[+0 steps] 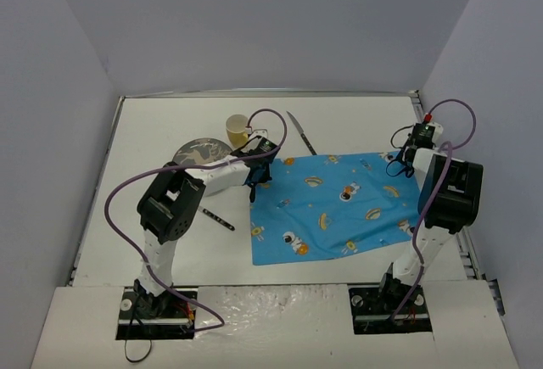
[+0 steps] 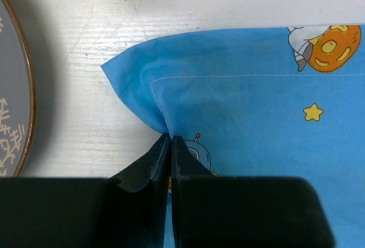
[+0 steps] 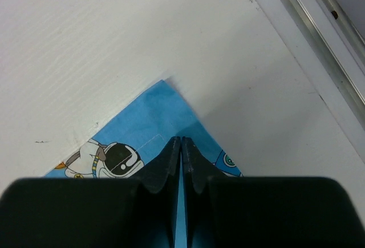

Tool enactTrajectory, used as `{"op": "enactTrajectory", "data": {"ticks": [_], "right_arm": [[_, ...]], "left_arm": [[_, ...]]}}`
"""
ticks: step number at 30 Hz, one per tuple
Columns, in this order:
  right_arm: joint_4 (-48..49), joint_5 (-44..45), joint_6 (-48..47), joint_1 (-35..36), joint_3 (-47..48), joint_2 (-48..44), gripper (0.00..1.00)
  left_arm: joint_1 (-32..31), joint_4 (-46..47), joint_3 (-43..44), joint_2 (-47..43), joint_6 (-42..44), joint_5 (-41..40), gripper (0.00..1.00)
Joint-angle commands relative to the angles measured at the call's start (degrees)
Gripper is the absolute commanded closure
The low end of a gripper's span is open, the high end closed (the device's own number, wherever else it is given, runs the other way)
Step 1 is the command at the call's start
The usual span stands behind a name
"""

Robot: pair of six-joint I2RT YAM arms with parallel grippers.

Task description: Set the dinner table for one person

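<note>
Tight on placemat [image 1: 339, 208]: left gripper [image 2: 170, 138], right gripper [image 3: 181, 139]

Robot lab test cell. Plain grey panels [image 1: 271, 21] are set round white tabletop [image 1: 365, 123] on three sides — left arm [image 1: 174, 204] and right arm [image 1: 445, 191] are bolted at near edge. On tabletop, placemat [image 1: 339, 208], plate [image 1: 199, 153], cup [image 1: 237, 129] are laid out.

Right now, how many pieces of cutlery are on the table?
2. A knife lies beyond the far edge of the placemat; a dark utensil lies left of it, beside the left arm. The arms may hide more.
</note>
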Motion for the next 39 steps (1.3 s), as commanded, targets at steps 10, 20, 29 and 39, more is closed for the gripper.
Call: {"op": "enactTrajectory", "data": {"ticks": [10,20,29,39], "right_arm": [[-11.78,1.87,8.49,-1.00,-15.58,-14.69,1.00],[-10.32,0.64,7.14,-1.77,-13.86,-18.97,0.90],[-10.29,-1.48,3.63,-0.97,-11.39,-15.02,0.41],[-10.30,-0.63,3.24,0.47,-10.82,-11.22,0.28]], "left_arm": [[-0.13,-1.43,-10.50,-3.30,1.18,2.83,1.00],[-0.02,-2.07,-11.87,-6.35,4.25,2.16,1.00],[0.16,-2.38,-10.13,-5.90,4.35,2.21,1.00],[0.33,-2.11,-9.95,-5.64,4.72,2.27,1.00]]}}
